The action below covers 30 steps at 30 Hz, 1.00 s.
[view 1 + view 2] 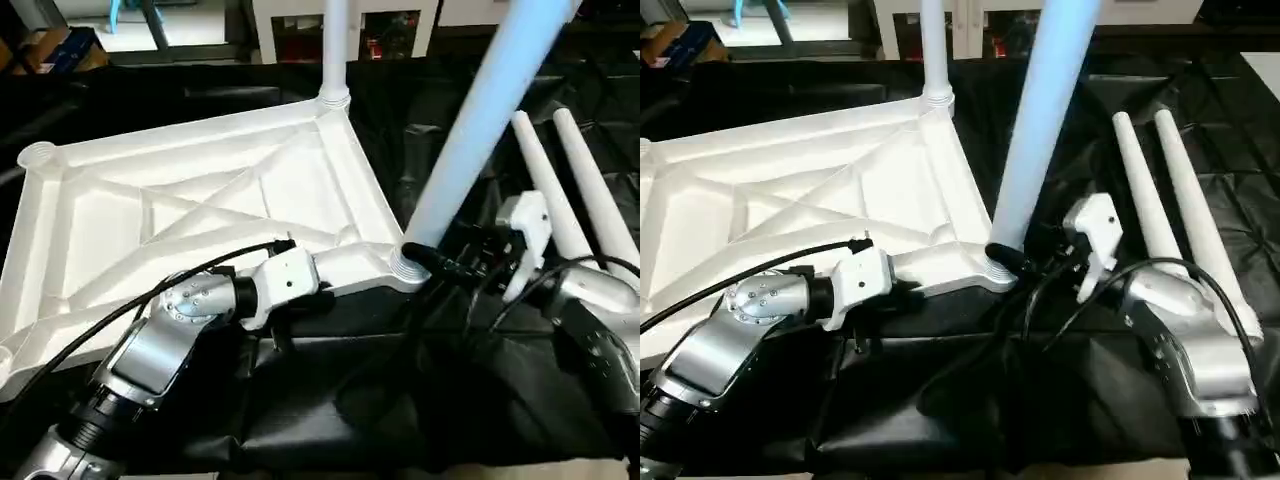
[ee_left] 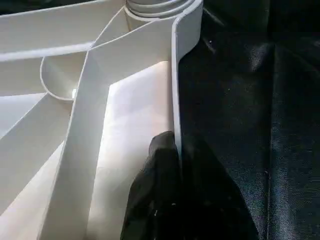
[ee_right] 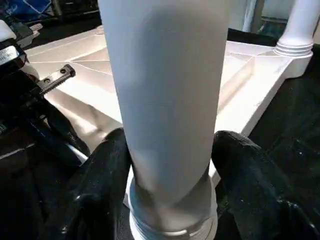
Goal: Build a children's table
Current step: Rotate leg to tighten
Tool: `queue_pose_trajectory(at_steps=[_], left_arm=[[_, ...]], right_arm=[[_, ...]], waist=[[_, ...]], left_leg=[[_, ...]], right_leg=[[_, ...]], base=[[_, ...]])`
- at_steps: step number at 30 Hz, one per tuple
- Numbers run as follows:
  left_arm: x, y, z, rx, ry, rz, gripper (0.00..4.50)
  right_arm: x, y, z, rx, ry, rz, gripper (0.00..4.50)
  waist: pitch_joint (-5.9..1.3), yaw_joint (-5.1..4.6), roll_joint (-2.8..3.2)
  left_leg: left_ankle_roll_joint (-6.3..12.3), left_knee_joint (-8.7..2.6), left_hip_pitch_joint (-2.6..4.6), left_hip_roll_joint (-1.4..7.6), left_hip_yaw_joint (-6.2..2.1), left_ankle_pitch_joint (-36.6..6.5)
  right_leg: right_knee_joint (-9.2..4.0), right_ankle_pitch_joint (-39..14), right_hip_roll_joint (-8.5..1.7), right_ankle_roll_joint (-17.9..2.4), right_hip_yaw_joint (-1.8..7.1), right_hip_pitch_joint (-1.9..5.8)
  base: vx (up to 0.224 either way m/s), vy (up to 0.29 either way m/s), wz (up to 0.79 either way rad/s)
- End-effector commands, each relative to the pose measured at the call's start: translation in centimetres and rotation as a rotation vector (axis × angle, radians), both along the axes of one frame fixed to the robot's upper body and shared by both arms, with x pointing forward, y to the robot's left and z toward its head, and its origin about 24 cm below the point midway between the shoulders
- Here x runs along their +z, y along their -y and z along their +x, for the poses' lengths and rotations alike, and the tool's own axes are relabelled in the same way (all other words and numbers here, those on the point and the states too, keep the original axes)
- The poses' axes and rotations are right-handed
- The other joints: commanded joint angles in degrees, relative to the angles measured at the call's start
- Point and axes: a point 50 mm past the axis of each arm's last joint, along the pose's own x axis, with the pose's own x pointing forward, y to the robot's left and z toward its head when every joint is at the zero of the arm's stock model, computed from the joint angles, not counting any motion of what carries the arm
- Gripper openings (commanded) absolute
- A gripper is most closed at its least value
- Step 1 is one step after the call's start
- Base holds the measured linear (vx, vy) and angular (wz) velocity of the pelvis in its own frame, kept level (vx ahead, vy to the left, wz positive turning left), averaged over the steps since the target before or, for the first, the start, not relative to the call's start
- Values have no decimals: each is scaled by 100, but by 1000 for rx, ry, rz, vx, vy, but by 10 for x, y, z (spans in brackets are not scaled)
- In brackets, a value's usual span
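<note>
Top [image 1: 200, 200] is lying upside down on black cloth [image 1: 400, 400], ribs facing up. Two legs are standing in its corner sockets: far leg [image 1: 335, 45] at the far right corner, near leg [image 1: 480, 120] at the near right corner, leaning a bit to the right. Two spare legs [image 1: 1170, 215] are lying side by side on the cloth to the right of the top, just beyond the right arm.

Left gripper [image 2: 177, 165] is pinching the top's near-side rim, one finger inside the wall, one outside, closed on it. Left forearm is reaching over the near edge with a black cable running along it.

Right gripper [image 3: 167, 170] is sitting at the base of the near leg, just above the threaded collar, fingers [image 3: 107, 170] pressing on either side of the tube, gripping it.
</note>
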Motion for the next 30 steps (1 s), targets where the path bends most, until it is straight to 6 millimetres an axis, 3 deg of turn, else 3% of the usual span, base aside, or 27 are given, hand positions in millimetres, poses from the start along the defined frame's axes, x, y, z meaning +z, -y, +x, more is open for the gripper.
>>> queue_pose_trajectory(at_steps=[1, 3, 8, 19, 25, 30], left_arm=[[-29, -5, -10, -3, -131, 55, 0], [-29, -6, -10, -3, -130, 55, 0], [-29, -7, -10, -3, -133, 56, 0], [-29, -8, -10, -5, -138, 60, 0], [-29, -8, -10, -9, -139, 62, 0], [-28, -7, -10, 5, -155, 43, 0]], right_arm=[[2, 3, 4, -15, 17, -7, 274], [2, 2, 7, -2, 12, -2, 239], [2, 0, 10, 43, 12, -11, 202], [2, 1, 16, 102, 9, -58, 191], [0, 3, 16, 136, -13, -75, 191], [0, 2, 23, 50, -12, -41, 191]], waist=[[-278, -23, -166], [-272, -24, -170], [-287, -49, -184], [-279, -102, -205], [-300, -96, -204], [-280, -99, -230]], left_leg=[[631, -266, 78, 126, -33, -989], [565, -273, 88, 130, -34, -1122], [601, -260, 75, 129, -43, -968], [652, -255, 80, 137, -44, -1077], [774, -227, 77, 130, -32, -863], [754, -237, 78, 135, -31, -955]], right_leg=[[-348, -1164, -134, -1370, 65, 249], [-364, -1382, -137, -1318, 73, 231], [-336, -1170, -125, -1355, 70, 242], [-345, -1349, -134, -1394, 77, 231], [-299, -885, -124, -1539, 76, 252], [-319, -1100, -131, -1534, 79, 241]], base=[[0, 0, 0], [0, 0, 0], [0, 0, 0], [0, 0, 0], [0, 0, 0], [0, 0, 0]])
